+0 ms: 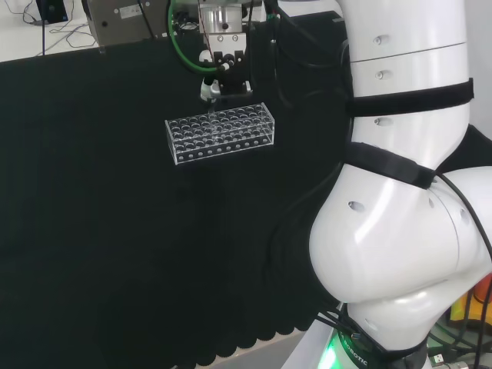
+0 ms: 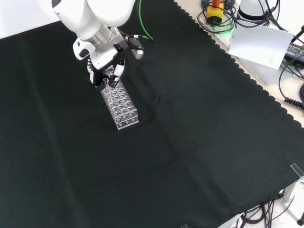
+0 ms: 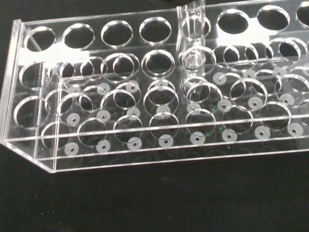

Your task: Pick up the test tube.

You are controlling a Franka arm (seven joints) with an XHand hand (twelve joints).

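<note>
You had a clear acrylic rack (image 1: 221,134) on the black cloth (image 1: 92,231), a long box shape with flat see-through walls and rows of round holes through its top plate. Head view: it lay left of centre, long side running left to right, slightly tilted up toward the right. Front view: the same rack (image 2: 121,105) ran from upper left to lower right, near end toward the camera. The cloth was matte, lightly creased, with a scalloped edge (image 2: 247,78) at the front view's right.

Wrist view showed the rack (image 3: 145,121) close up: two stacked plates with matching holes, small pale round dots on the floor under each hole, glossy edges catching light.

The test tube (image 3: 192,36) was a thin clear glass cylinder, standing in a hole of the rack's far row in the wrist view. Its long axis was roughly upright, bottom down in the rack, top leading up toward the hand. In the front view the tube (image 2: 109,88) was a faint pale sliver at the rack's far end, right below the hand.

The hand (image 2: 108,66) was black and white with hard glossy shells, sitting over the rack's far end in the front view. Head view put the hand (image 1: 223,77) just behind the rack's far long edge. Fingers pointed down and drawn together around the tube's top, looking like a pinch on it, though actual contact was hard to make out.
</note>
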